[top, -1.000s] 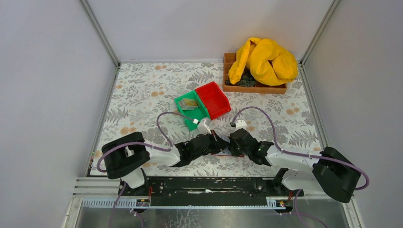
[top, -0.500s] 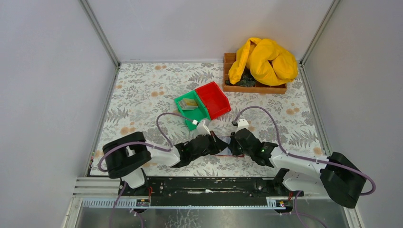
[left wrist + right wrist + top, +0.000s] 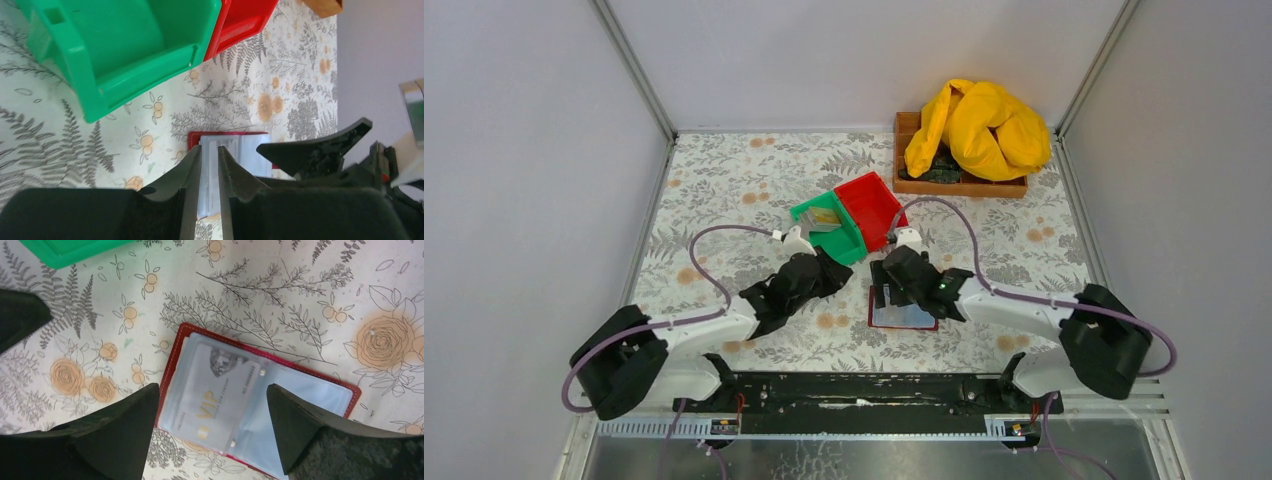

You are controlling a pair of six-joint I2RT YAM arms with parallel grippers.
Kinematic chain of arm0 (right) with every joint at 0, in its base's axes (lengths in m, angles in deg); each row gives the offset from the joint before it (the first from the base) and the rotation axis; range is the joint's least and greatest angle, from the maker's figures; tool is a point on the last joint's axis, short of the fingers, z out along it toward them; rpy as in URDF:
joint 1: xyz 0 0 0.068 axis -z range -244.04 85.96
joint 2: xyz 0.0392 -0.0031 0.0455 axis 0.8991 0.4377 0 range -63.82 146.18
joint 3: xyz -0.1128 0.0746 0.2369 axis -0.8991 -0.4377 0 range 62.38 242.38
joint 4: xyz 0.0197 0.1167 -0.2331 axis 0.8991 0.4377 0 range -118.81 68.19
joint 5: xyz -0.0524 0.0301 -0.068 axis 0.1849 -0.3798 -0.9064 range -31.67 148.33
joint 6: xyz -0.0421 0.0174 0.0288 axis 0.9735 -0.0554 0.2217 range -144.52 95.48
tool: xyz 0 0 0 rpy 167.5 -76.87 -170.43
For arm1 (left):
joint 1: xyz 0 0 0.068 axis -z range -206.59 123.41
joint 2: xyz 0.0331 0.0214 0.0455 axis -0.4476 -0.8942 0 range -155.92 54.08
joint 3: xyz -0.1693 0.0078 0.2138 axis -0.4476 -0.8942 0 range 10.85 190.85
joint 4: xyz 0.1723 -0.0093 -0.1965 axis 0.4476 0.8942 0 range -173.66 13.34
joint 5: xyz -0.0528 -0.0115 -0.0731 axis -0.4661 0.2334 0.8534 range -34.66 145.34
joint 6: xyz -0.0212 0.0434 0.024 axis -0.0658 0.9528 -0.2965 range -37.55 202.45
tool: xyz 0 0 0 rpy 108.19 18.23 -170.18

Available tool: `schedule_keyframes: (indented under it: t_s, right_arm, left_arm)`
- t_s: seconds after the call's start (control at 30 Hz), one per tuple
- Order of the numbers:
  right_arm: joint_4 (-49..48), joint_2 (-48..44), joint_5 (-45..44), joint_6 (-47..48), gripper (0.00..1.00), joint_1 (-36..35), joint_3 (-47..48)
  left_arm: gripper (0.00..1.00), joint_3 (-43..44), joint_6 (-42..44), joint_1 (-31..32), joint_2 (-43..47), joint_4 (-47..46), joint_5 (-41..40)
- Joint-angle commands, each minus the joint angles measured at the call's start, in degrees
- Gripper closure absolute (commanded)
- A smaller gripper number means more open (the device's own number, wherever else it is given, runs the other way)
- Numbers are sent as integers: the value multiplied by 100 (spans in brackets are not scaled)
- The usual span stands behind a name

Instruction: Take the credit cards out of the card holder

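Beside green bin (image 3: pixel 130 85) with freed credit cards (image 3: pixel 821 219): card holder (image 3: pixel 310 392) open, VIP card (image 3: pixel 210 405) still sleeved; right gripper (image 3: pixel 212 387) spread, left gripper (image 3: pixel 209 149) hold indeterminate.

Bright, even light — soft shadows, sharp wrist views.

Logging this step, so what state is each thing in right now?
Card holder: open, flat, one card showing.
Left gripper: nearly shut; grip unclear.
Right gripper: wide open.
Green bin: holds cards.
Red bin: empty.
Yellow cloth: heaped on tray.
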Motion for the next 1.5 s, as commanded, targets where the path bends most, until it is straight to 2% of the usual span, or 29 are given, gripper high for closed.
schedule_keyframes:
  t_s: [0.0, 0.17, 0.5, 1.47]
  right_arm:
    - [566, 571, -748, -360, 14, -308, 780]
    - [763, 1008, -917, -703, 20, -418, 1089]
    - [999, 1259, -1089, -993, 29, -489, 1188]
    - [736, 1501, -965, -1143, 30, -481, 758]
  left_arm:
    - [74, -61, 441, -13, 528, 930, -326]
    - [74, -260, 577, -117, 881, 1065, -389]
    - [74, -564, 658, -356, 1099, 949, -183]
    - [75, -695, 537, -458, 747, 599, 164]
